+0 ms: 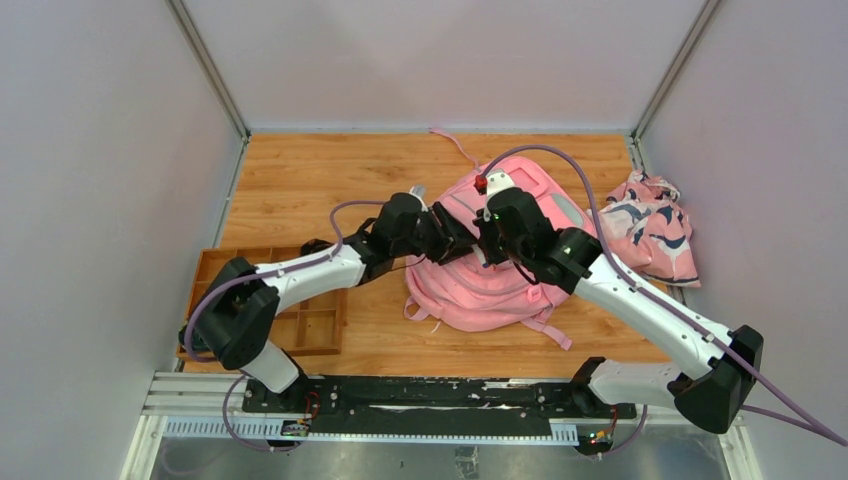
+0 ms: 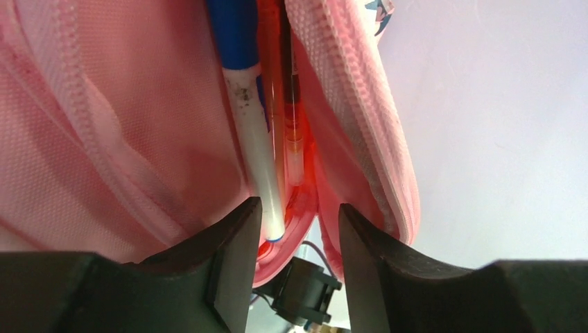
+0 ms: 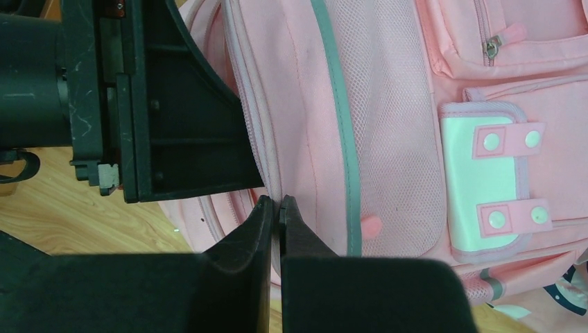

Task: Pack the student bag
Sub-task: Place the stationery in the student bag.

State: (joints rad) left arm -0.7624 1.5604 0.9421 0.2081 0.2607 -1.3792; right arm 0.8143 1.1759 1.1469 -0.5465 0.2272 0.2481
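The pink student bag [image 1: 500, 290] lies in the middle of the wooden table, its white-pink patch [image 3: 485, 187] showing in the right wrist view. My right gripper [image 3: 275, 205] is shut on the rim of the bag's opening and pinches the pink fabric edge. My left gripper [image 2: 298, 222] is at that opening with its jaws open. A white and blue pen [image 2: 253, 146] and a red clear pen [image 2: 291, 118] lie inside the bag's mouth. The white pen's end sits beside my left finger [image 2: 232, 243]. In the top view both grippers meet at the bag's left side [image 1: 470, 238].
A wooden compartment tray [image 1: 310, 325] sits at the table's left near edge. A pink cloth with navy-white pattern [image 1: 650, 225] lies crumpled at the right by the wall. White walls close in the table on three sides. The left arm's body [image 3: 159, 104] crowds the right wrist view.
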